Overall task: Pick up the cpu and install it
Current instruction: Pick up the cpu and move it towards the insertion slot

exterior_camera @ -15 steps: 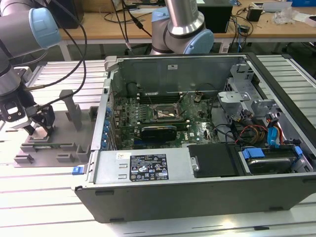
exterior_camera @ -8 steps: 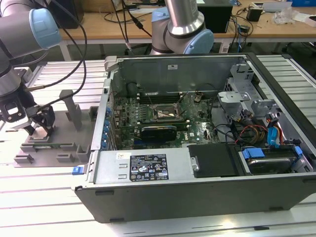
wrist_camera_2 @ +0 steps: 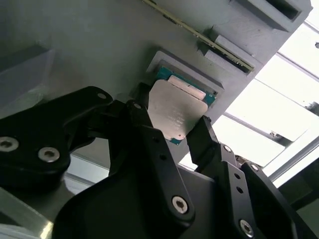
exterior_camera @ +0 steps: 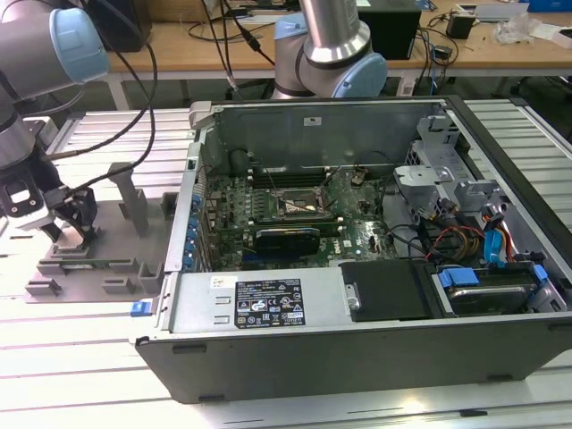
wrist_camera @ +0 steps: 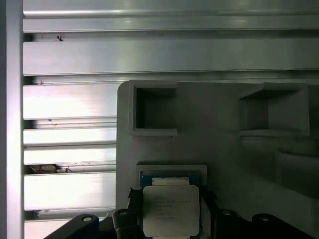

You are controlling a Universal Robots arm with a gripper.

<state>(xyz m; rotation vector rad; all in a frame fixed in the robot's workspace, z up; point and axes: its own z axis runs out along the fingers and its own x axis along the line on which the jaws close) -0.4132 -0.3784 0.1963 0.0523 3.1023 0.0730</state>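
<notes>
I am reading the gripper (exterior_camera: 76,222) as sitting low over the grey tray (exterior_camera: 80,274), which is lying on the slatted table (exterior_camera: 89,357) at the exterior view's left of the open computer case (exterior_camera: 357,357). In both wrist views the cpu (wrist_camera_2: 174,107) is lying flat in a shallow raised pocket (wrist_camera: 172,168) of the tray. Its metal top is facing up toward the cameras, and a thin green margin is showing along two edges. The black fingers (wrist_camera_2: 141,118) are part open and standing at two opposite sides of the cpu. I am seeing no clear grip on it, and I cannot tell whether the chip is raised off its seat. The chip is looking close to square, so I am not calling a long axis; its edges are running parallel to the pocket frame. Room: in the first wrist view the pocket is sitting near one tray edge, with bare table slats just beyond it. Two hollow square blocks (wrist_camera: 154,107) are standing on the tray past the pocket, apart from it. In the exterior view, upright posts (exterior_camera: 134,197) are standing between the gripper and the case wall (exterior_camera: 195,206). The socket (exterior_camera: 299,207) is lying on the motherboard (exterior_camera: 232,223), well apart from the gripper, with case walls standing round it.
</notes>
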